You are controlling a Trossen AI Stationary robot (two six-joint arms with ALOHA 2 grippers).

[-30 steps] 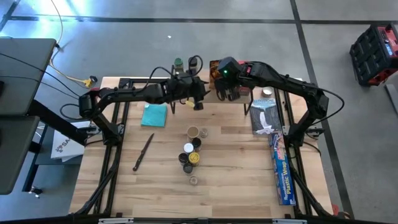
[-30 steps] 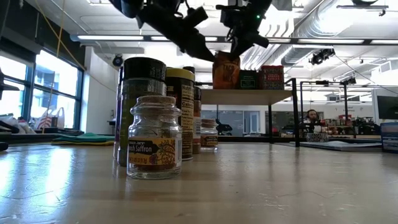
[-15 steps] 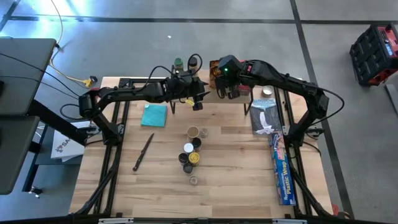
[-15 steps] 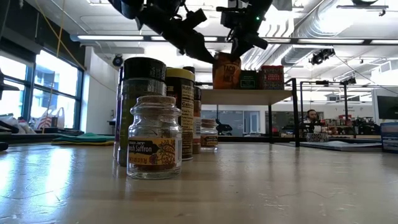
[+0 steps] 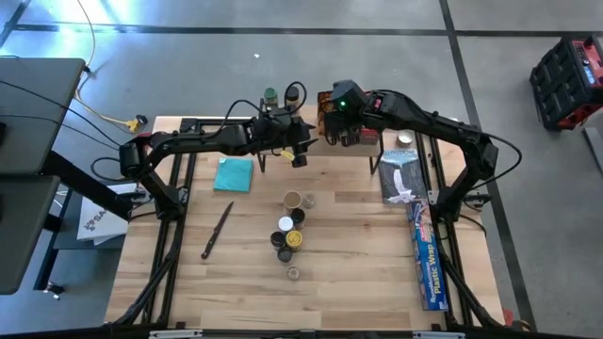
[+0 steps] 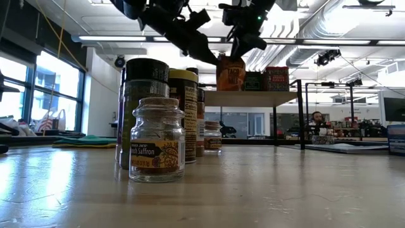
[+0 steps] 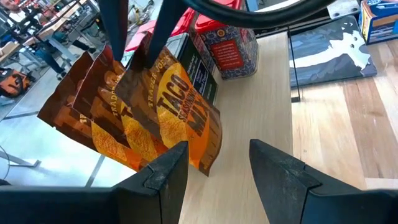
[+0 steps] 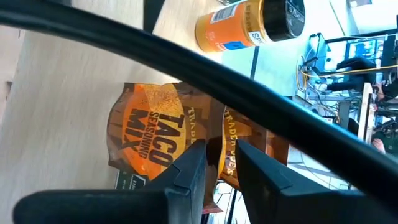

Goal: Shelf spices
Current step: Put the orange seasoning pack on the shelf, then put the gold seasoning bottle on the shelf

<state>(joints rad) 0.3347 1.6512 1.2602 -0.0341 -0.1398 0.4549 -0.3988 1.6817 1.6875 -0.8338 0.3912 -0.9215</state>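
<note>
Looking straight down, you find the right gripper (image 5: 332,121) over the near-left end of the shelf (image 5: 369,143) at the far edge of the bench (image 5: 358,235), almost exactly where it hung a second ago. The left gripper (image 5: 294,151) waits just beside it, and a knot of jars (image 5: 290,226) stands mid-bench, still unshelved.

At bench height, the taco packet (image 6: 230,73) stands upright on the shelf top, the right gripper (image 6: 245,44) now just above it. A second ago its jaws were pressed shut; now they have begun to part, which suggests the packet is being let go and one more spice is home.

From the left wrist, you see several orange-brown packets leaning together beside a red box (image 7: 227,43), with two dark fingers at the packets' top edge. The left jaws stand spread and empty.

From the right wrist, a cable crosses the picture and hides part of the packets. Whether the fingers touch the packet cannot be told here.
</note>
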